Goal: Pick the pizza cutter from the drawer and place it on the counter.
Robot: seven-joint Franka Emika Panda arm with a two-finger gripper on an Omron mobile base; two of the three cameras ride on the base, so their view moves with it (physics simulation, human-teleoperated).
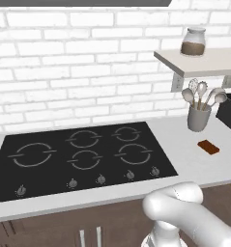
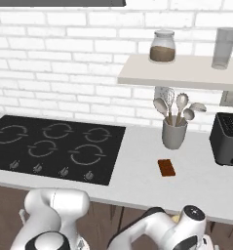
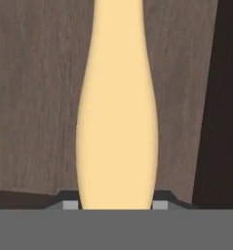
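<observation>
Where the white brick wall (image 1: 64, 62) fills the far side, the counter (image 2: 137, 178) runs long and light grey below it, left to right. Set into its left part is the black cooktop (image 1: 83, 157), with five rings and a row of knobs along its near edge. A beige shelf (image 2: 186, 71) hangs on the wall at the right, carrying a jar (image 2: 163, 46) of brown stuff and a clear glass (image 2: 224, 48). Below the shelf, at the far right of the counter, stands a black toaster (image 2: 227, 139). Left of it is a grey cup (image 2: 174, 133) of spoons and a whisk, and just nearer than the cup lies a small flat brown block (image 2: 166, 167) (apart from both).

In the hand view the cutter (image 3: 117, 112) lies over dark wood grain, its pale yellow-orange handle running up from between the gripper (image 3: 115, 205) tips and swelling at the near end. The fingers (image 3: 69, 204) sit right at either side of the handle; whether they press it I cannot tell. Its head is out of frame.
</observation>
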